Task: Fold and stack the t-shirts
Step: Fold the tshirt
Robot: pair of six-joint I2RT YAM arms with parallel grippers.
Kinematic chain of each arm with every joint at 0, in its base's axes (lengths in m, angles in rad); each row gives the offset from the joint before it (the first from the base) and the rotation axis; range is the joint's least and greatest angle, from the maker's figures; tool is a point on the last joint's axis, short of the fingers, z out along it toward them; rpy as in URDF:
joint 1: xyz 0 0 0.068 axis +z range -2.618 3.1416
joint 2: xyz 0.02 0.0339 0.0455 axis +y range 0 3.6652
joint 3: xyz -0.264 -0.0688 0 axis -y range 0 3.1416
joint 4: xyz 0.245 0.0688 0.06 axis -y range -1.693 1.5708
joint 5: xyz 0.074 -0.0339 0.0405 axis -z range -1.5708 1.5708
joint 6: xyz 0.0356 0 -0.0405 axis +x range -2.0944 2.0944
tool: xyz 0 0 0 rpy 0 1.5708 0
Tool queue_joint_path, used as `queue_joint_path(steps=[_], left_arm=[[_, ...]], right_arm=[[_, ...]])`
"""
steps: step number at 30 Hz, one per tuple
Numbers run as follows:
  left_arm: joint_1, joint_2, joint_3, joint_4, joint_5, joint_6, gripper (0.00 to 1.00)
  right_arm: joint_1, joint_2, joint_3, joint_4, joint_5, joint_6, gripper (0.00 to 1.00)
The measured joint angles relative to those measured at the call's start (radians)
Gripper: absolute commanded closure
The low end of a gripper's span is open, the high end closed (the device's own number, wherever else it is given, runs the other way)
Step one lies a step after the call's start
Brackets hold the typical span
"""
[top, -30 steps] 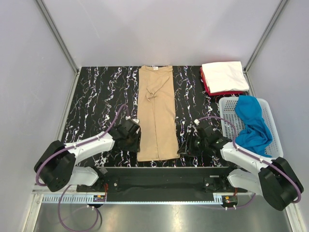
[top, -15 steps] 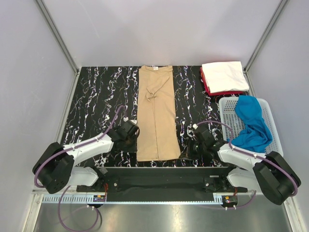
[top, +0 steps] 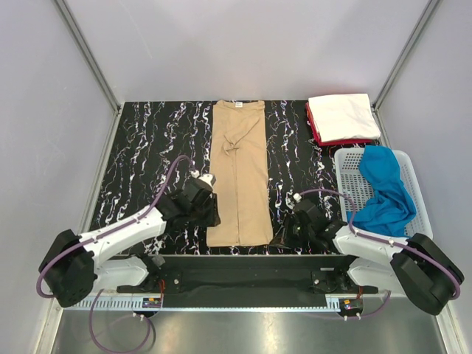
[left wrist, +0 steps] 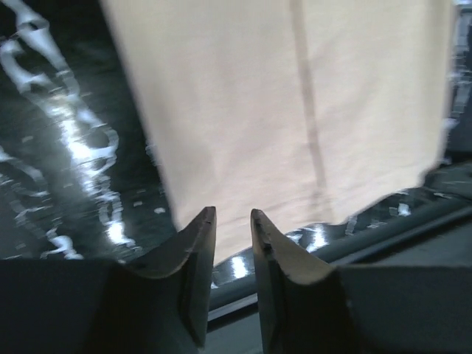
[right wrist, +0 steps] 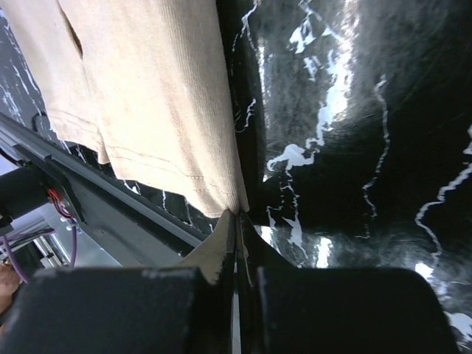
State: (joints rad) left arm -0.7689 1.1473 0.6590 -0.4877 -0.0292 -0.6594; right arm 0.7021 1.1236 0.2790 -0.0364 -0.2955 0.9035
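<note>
The tan t-shirt [top: 238,177] lies folded into a long narrow strip down the middle of the black marbled table. My left gripper [top: 212,215] is at the strip's near left corner. In the left wrist view its jaws [left wrist: 232,215] stand a narrow gap apart just short of the tan hem [left wrist: 295,133], with nothing between them. My right gripper [top: 283,236] is at the near right corner. In the right wrist view it [right wrist: 237,215] is shut on the tip of the tan cloth [right wrist: 147,110]. A folded white t-shirt [top: 341,115] lies on a red one [top: 316,133] at the back right. The blue t-shirt [top: 385,188] hangs crumpled in the basket.
A white mesh basket [top: 417,193] stands at the right edge of the table. The table's near metal rail [top: 243,259] runs just below both grippers. Grey walls close in the left, back and right sides.
My left gripper has risen a little from the tan shirt's near left corner. My right gripper has slid a little nearer the front edge at the near right corner.
</note>
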Motion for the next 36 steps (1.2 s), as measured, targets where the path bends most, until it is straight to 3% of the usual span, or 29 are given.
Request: queue_joint_path(steps=[3,17,19,21,25,29,36], left_arm=[[-0.031,0.012,0.003,0.058,0.043,-0.015,0.62],[-0.225,0.284,0.024,0.221,0.123,-0.105,0.59],[-0.235,0.306,0.038,0.220,0.117,-0.110,0.59],[-0.241,0.328,0.055,0.217,0.106,-0.113,0.66],[-0.245,0.353,0.072,0.215,0.087,-0.120,0.80],[-0.256,0.341,0.072,0.189,0.043,-0.124,0.82],[-0.263,0.227,0.056,0.092,-0.031,-0.123,0.68]], right_arm=[[0.026,0.001,-0.019,0.045,0.015,0.042,1.00],[0.066,-0.057,-0.065,0.077,0.068,0.127,1.00],[0.068,-0.057,-0.065,0.077,0.069,0.130,0.93],[0.070,-0.059,-0.065,0.076,0.069,0.133,0.77],[0.074,-0.095,-0.047,0.020,0.074,0.128,0.64],[0.076,-0.127,0.029,-0.126,0.138,0.088,0.62],[-0.005,-0.021,0.271,-0.216,0.198,-0.035,0.64]])
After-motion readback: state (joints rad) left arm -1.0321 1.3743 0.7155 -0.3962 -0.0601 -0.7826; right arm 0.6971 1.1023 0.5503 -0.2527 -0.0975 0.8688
